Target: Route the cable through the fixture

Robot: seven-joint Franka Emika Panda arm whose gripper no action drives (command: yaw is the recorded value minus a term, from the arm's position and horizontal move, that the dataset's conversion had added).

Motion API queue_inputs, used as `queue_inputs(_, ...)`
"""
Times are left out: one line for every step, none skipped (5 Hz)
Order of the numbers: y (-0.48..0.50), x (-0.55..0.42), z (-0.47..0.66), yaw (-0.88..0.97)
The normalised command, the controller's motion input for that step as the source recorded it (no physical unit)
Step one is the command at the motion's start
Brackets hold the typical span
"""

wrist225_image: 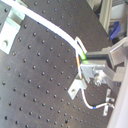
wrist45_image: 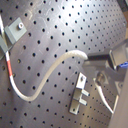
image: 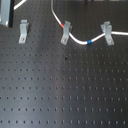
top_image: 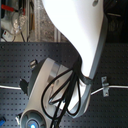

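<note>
Closed on the cable (wrist45_image: 60, 62), as far as both wrist views show: gripper (wrist45_image: 89, 57) with the white cord running straight in between its dark fingers. Met again in the second wrist view, gripper (wrist225_image: 85, 57) on the cable (wrist225_image: 55, 31). Just beside the fingertips, a light-grey nearest bracket (wrist45_image: 80, 96), flat foot on the perforated board (wrist45_image: 50, 30); cannot tell whether touching the cord. Same nearest bracket (wrist225_image: 76, 86) in the second wrist view. Farther along the cord, a red band (wrist45_image: 10, 65), then a second bracket (wrist225_image: 10, 30) with the cord passing across it.

In the first exterior view, spread over the black perforated board (image: 60, 90): three look-alike brackets in a row. Centre bracket (image: 66, 33) at 12 o'clock, cable (image: 75, 39) lying in its forked top, red band (image: 63, 25) just at 11 o'clock of it. Sagging from there toward 3 o'clock, through a blue band (image: 88, 42), then up into the two-o'clock bracket (image: 107, 33) and off the edge. Ten-o'clock bracket (image: 23, 31) well apart from the cord. Gripper outside this picture.

In the second exterior view, filled mostly by the white robot arm (top_image: 80, 35) with black hoses (top_image: 60, 92) looped below. Beyond, at 3 o'clock, one bracket (top_image: 104, 86) with the cable (top_image: 117, 87) running level through it.
</note>
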Motion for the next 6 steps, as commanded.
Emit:
queue_inputs(0.148, 0.049, 0.02, 0.0)
queue_inputs(-0.136, -0.373, 0.62, -0.13)
queue_inputs(0.026, -0.665, 0.37, 0.0)
queue_inputs(0.186, -0.605, 0.09, 0.0)
queue_inputs(0.27, -0.578, 0.11, 0.0)
queue_inputs(0.561, -0.238, 0.28, 0.0)
